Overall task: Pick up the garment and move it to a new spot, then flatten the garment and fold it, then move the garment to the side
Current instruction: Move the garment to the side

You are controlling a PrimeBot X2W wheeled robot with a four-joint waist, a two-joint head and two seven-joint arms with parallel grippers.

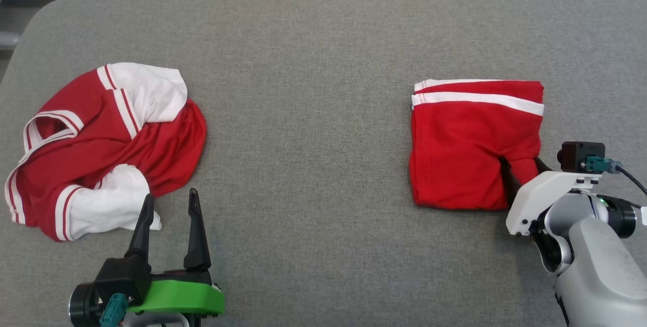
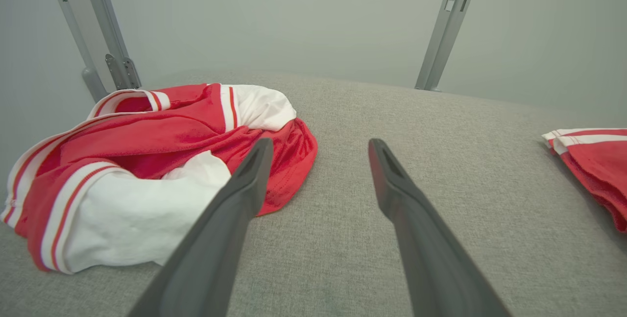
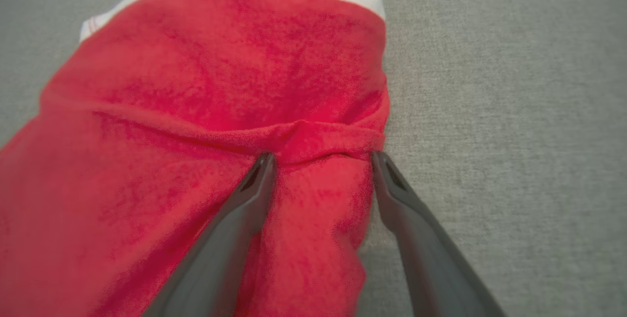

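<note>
A folded red garment [image 1: 470, 145] with white stripes lies flat at the right of the grey padded table [image 1: 313, 114]. My right gripper [image 1: 523, 168] stands open at its near right corner, one finger on either side of a bunched ridge of the red cloth [image 3: 220, 86]; the jaws [image 3: 323, 158] are wide apart. A crumpled red and white garment [image 1: 101, 150] lies in a heap at the left. My left gripper [image 1: 170, 195] is open just at the heap's near right edge, its left fingertip over a white sleeve [image 2: 147, 209], with nothing between its fingers [image 2: 321, 145].
The wide middle of the grey table separates the two garments. The table's far edge meets a pale wall with metal frame posts [image 2: 448, 23]. The folded garment's edge [image 2: 592, 160] shows at the right of the left wrist view.
</note>
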